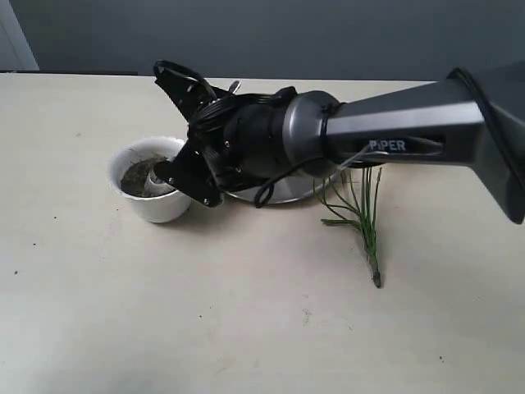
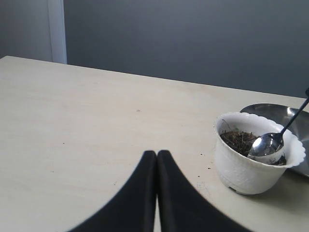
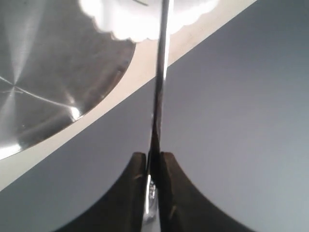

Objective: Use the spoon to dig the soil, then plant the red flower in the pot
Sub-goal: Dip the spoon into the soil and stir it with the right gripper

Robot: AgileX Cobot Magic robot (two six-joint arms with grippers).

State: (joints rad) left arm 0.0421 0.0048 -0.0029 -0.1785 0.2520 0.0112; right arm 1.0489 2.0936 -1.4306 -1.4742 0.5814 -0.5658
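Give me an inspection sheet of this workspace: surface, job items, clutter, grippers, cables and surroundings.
Surface: pale beige table, a few dark specks.
Pot: white, scalloped rim, upright, holds soil.
Spoon: bowl inside the pot, handle clamped by the right gripper.
Red flower: only green stems show, lying on the table beside the steel plate; petals hidden by the arm.
Clutter: nothing seen.
Left gripper: shut, empty, over bare table, apart from the pot.
Cables: black wires looping at the right wrist.
Surroundings: grey wall behind the table.

Steel plate on beige table
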